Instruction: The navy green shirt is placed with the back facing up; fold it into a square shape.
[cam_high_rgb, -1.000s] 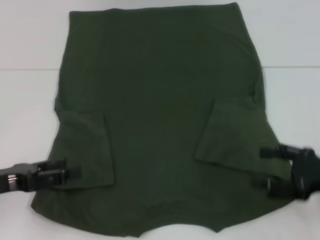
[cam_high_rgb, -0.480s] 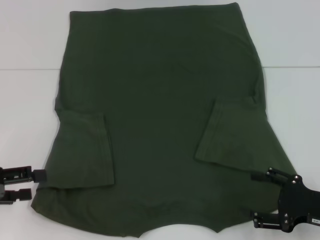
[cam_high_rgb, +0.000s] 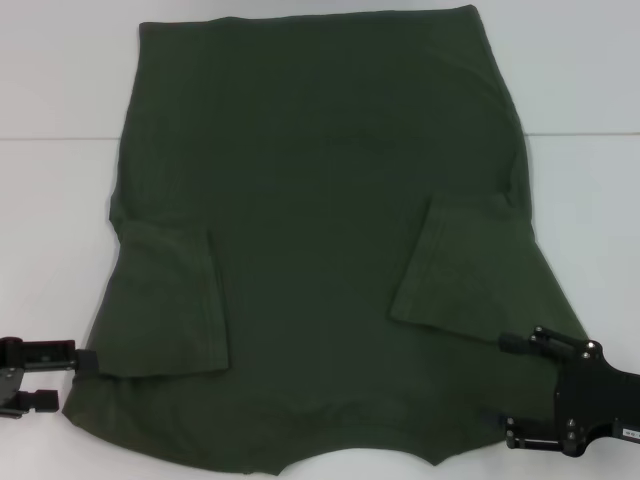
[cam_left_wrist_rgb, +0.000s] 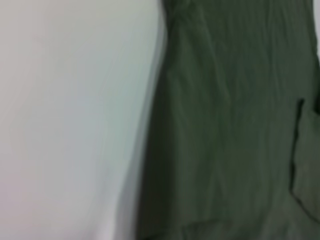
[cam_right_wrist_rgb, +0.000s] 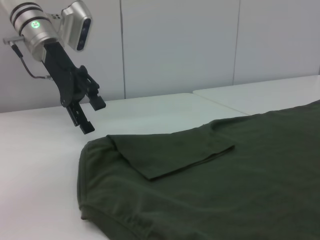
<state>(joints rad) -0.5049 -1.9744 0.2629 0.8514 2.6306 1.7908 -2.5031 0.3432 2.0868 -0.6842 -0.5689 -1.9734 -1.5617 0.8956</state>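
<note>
With both sleeves now folded inward on the shirt (cam_high_rgb: 320, 230) lying flat on the table (cam_high_rgb: 60, 200), the left gripper (cam_high_rgb: 88, 362) and right gripper (cam_high_rgb: 505, 390), jaws apart, are being lowered, readying the body fold.

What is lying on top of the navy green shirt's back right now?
Both short sleeves lie folded inward on the navy green shirt: the left sleeve and the right sleeve. The fabric beneath them is covered. The left gripper, open, hangs off the shirt's edge; the right gripper is open at its corner.
</note>
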